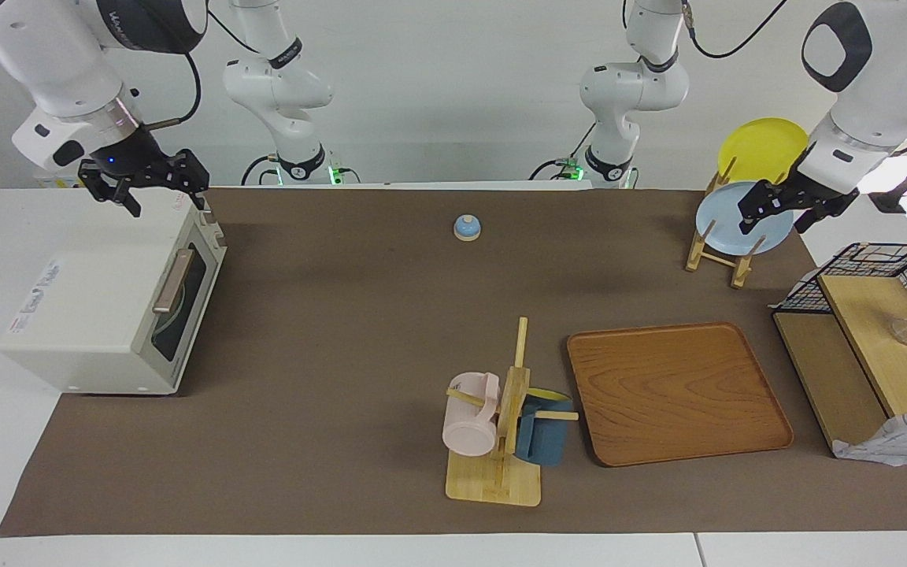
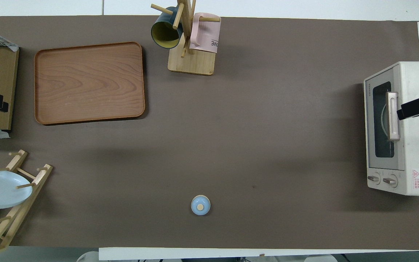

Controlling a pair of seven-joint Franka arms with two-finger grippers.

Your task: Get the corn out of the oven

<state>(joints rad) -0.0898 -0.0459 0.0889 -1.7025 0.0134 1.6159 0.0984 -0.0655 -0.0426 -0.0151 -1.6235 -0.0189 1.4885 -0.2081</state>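
Note:
The off-white oven (image 1: 91,315) stands at the right arm's end of the table with its glass door shut and its bar handle (image 1: 174,279) up. It also shows in the overhead view (image 2: 413,145). The corn is hidden; only a dim round shape shows through the door window (image 2: 382,120). My right gripper (image 1: 168,203) hangs open and empty in the air over the oven's top, and its tip shows in the overhead view (image 2: 418,107). My left gripper (image 1: 774,223) waits open and empty in the air at the left arm's end, by the plate rack.
A wooden tray (image 1: 678,394) and a mug tree (image 1: 501,425) with a pink and a blue mug lie farther from the robots. A small blue bell (image 1: 467,227) sits nearer the robots. A plate rack (image 1: 725,236) and a wire basket (image 1: 886,260) stand at the left arm's end.

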